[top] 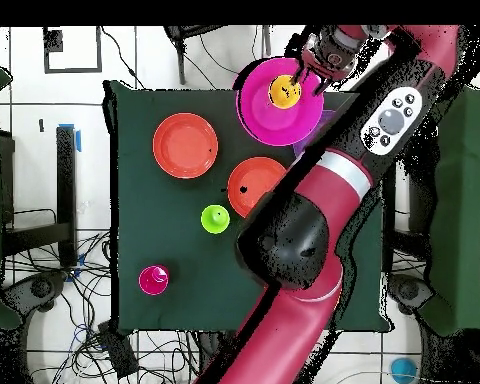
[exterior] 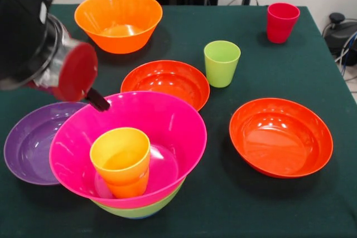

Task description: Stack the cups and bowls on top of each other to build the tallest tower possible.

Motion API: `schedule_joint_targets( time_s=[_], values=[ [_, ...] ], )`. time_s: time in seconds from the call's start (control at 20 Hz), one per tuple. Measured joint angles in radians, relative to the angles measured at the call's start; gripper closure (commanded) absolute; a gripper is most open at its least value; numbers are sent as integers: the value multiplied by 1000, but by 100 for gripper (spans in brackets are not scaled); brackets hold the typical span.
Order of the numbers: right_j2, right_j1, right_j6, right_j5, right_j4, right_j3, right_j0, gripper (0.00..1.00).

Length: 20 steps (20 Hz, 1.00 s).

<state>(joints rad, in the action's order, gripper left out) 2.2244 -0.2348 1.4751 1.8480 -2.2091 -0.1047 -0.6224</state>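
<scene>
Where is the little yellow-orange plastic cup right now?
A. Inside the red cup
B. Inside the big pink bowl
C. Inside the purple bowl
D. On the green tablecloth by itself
B. The small glossy yellow-orange plastic cup stands upright inside the big magenta plastic bowl, which sits nested in a lime-green bowl.

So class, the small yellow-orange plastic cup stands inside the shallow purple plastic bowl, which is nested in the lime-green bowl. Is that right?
Not quite. The small yellow-orange plastic cup stands inside the big magenta plastic bowl, not the purple one. The magenta bowl is the one nested in the lime-green bowl. The shallow purple plastic bowl sits empty beside it. The front view shows this.
</scene>
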Motion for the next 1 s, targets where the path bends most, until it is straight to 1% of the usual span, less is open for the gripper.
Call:
schedule_joint_targets(
  time_s=[0.05, 0.1, 0.2, 0.25, 0.35, 0.4, 0.55, 0.85, 1.0],
  values=[
    [-50, 8, 0, 0, 54, -9, 12, 0],
    [-81, 13, 0, 0, 91, -17, 22, 0],
    [-121, 19, 0, 0, 141, -31, 37, 0],
    [-203, 30, 0, 0, 249, -72, 78, 0],
    [-250, 36, 0, 0, 311, -105, 108, 0],
    [-295, 44, 0, -4, 374, -143, 143, 0],
    [-396, 67, 0, -27, 510, -238, 237, 0],
    [-528, 118, 0, -89, 689, -344, 381, 0],
    [-583, 144, 0, -113, 758, -374, 434, 0]
  ],
)
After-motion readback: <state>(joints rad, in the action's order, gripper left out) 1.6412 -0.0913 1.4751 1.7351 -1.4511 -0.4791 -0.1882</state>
